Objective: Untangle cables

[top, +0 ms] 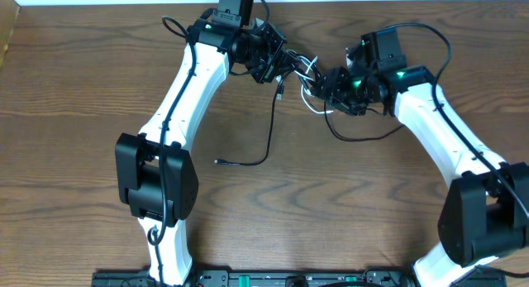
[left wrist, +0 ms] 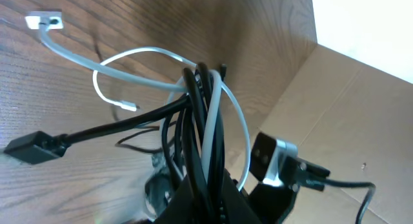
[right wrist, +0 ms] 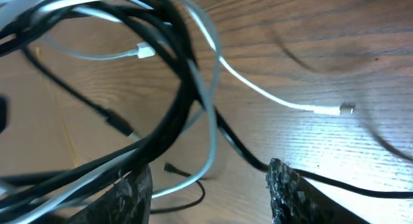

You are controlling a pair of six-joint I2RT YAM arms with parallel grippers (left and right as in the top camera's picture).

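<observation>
The tangled cables [top: 304, 72] hung in the air at the far middle of the wooden table [top: 83, 88], strung between the two arms. The left gripper [top: 289, 65] came in from the far left, its jaws pressed together on a bunch of black and white strands. The left wrist view showed those strands running straight down into it. The right gripper [right wrist: 210, 179] sat just right of the knot with its fingers [right wrist: 132, 195] half open. The bundle draped across the left one and nothing was pinched between the two.

The black cord [top: 271, 130] dropped out of the knot toward the near side and curved left. It ended in a small plug [top: 219, 161] lying on bare wood, well apart from both arms. The white cord [right wrist: 258, 90] looped through the black strands. One white plug [right wrist: 335, 109] hung above the table and another [right wrist: 145, 51] dangled inside the loops.

A thin black loop [top: 355, 136] lay on the table near the right arm; whether it belonged to the cord or to the arm's wiring could not be told. A cardboard wall [left wrist: 348, 101] stood beyond the table's far edge.
</observation>
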